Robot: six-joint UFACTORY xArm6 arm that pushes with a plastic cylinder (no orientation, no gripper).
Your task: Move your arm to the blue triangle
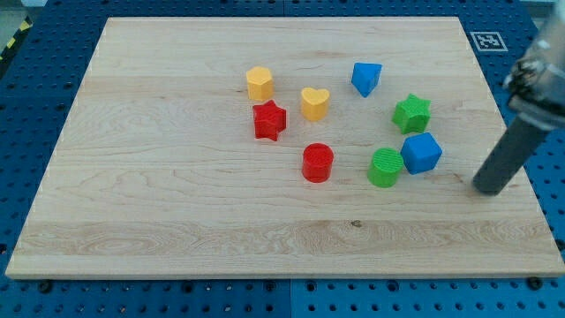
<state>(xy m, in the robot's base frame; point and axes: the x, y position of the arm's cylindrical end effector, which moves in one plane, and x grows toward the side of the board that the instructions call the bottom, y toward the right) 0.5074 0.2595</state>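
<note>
The blue triangle (365,78) lies on the wooden board (177,194) toward the view's top, right of centre. My tip (485,189) rests on the board near its right edge, well below and to the right of the blue triangle. The dark rod rises from it toward the view's upper right. Between my tip and the triangle lie a green star (411,113) and a blue cube (421,153).
A green cylinder (385,168) touches the blue cube's left side. A red cylinder (318,162), a red star (269,120), a yellow heart (314,102) and a yellow hexagonal block (259,83) lie around the centre. A printed marker (485,41) sits past the board's top right corner.
</note>
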